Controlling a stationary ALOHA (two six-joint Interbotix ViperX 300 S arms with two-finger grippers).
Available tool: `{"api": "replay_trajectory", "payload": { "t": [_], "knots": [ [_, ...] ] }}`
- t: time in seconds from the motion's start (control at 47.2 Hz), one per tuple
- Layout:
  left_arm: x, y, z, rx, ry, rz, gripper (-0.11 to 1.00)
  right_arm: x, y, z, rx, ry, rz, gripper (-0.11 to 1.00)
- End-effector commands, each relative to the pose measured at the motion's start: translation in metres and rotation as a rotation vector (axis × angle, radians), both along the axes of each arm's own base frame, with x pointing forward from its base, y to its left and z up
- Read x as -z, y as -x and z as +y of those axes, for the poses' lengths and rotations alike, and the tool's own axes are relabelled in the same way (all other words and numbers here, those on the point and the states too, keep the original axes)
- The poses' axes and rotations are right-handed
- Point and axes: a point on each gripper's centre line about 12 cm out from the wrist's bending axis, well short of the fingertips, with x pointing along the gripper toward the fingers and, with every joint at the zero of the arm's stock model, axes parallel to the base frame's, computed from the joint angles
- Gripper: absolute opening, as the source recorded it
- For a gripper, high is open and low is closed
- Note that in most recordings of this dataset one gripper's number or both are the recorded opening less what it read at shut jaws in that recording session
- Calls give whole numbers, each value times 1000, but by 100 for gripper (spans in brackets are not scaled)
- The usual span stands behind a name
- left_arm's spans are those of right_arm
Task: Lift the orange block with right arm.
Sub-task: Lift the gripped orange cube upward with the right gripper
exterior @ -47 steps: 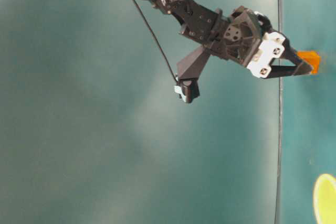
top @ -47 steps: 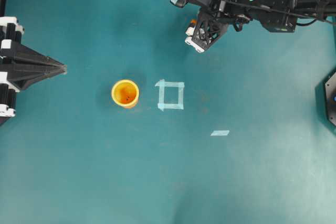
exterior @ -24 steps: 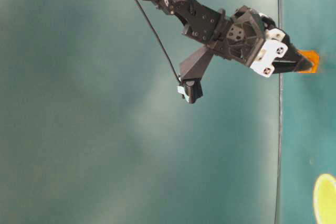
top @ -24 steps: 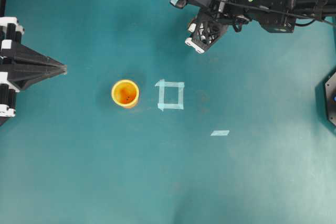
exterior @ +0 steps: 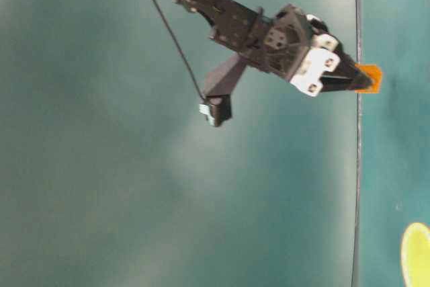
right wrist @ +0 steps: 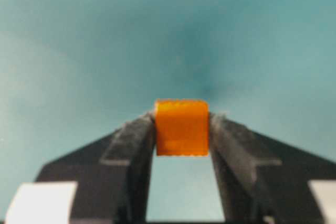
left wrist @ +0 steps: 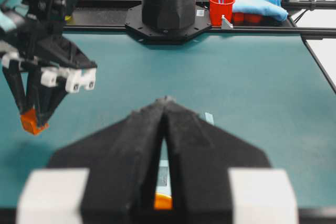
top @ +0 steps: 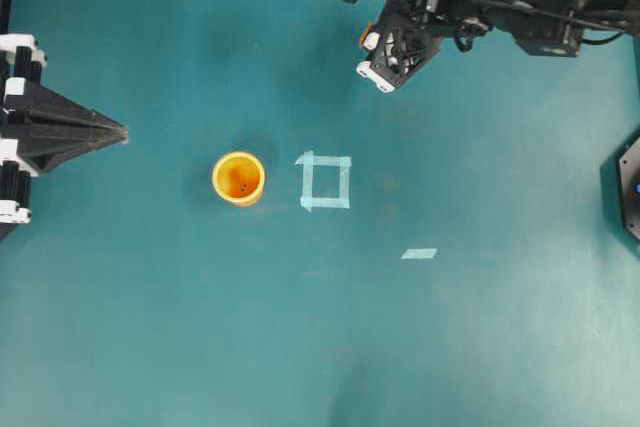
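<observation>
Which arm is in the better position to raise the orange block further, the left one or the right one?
Right. The right gripper is shut on the orange block, already clear of the table. The left gripper is closed, empty, and far off at the table's left edge.

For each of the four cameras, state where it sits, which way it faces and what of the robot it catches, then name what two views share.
Overhead: above the table, looking down; both arms, cup.
Table-level: low and turned sideways; right arm only.
Left wrist: on the left arm, looking across the table over the left gripper at the right arm.
Right wrist: behind the right gripper, facing the table.
Shared: the wrist views both show the orange block clamped between the right fingers.
</observation>
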Motion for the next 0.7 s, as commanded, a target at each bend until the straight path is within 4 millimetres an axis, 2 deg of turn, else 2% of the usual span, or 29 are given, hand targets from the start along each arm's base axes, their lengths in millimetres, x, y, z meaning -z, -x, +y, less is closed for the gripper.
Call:
{"api": "replay_trajectory", "payload": {
  "t": [0.0, 0.403, 0.679],
  "knots": [
    [-10, -3, 1, -2, -3, -25, -1, -30, 0, -1, 6, 26, -51, 40],
    [-10, -3, 1, -2, -3, -21, -1, -84, 6, -2, 22, 59, -84, 40],
    [-10, -3, 1, -2, -5, -21, -1, -111, 6, -3, 37, 65, -76, 40]
  ]
}}
